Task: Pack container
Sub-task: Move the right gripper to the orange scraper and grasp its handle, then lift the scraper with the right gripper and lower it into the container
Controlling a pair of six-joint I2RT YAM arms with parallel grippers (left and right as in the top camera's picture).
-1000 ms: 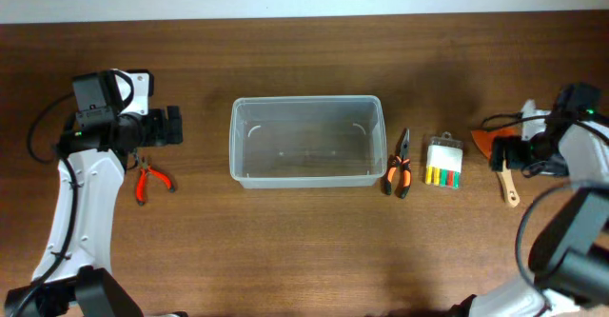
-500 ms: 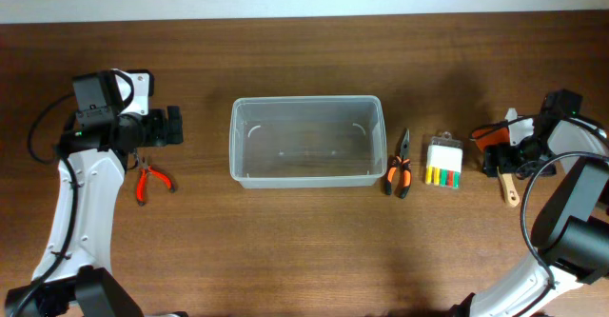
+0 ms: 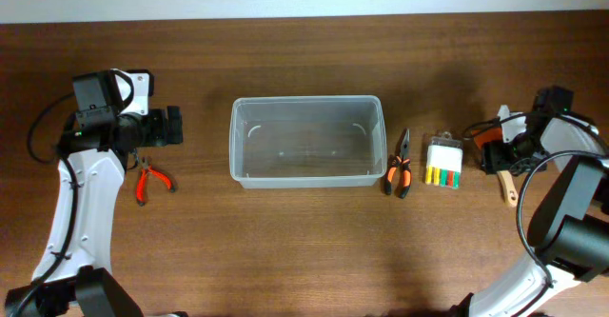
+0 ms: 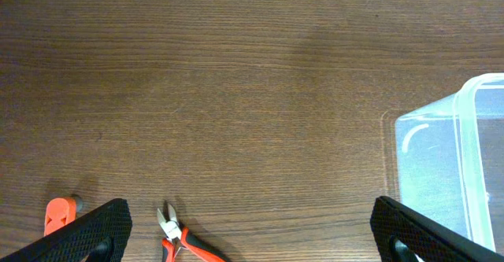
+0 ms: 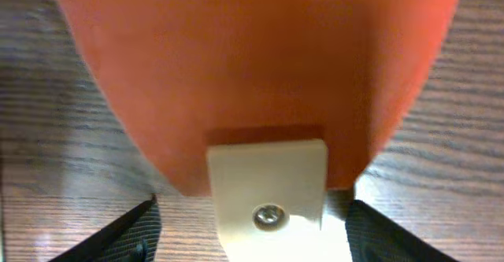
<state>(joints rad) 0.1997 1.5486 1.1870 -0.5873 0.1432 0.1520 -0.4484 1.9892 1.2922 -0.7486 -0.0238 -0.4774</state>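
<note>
- Clear translucent plastic rectangular bin (image 3: 305,142): middle of brown wooden surface (image 3: 285,250).
- Left claw (image 4: 252,234): spread, near left edge.
- Right claw (image 5: 252,230): spread, straddling orange-bladed, pale-handled scraper (image 5: 252,73), near right edge.

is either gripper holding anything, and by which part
Nothing held: left gripper open over the table; right gripper open, straddling the orange scraper at its neck.

The left arm (image 3: 81,198) and right arm (image 3: 577,146) wear white shells over black joints, trailing black cables (image 3: 42,127); the left gripper (image 3: 172,126) has black, textured fingertips (image 4: 90,230).
</note>
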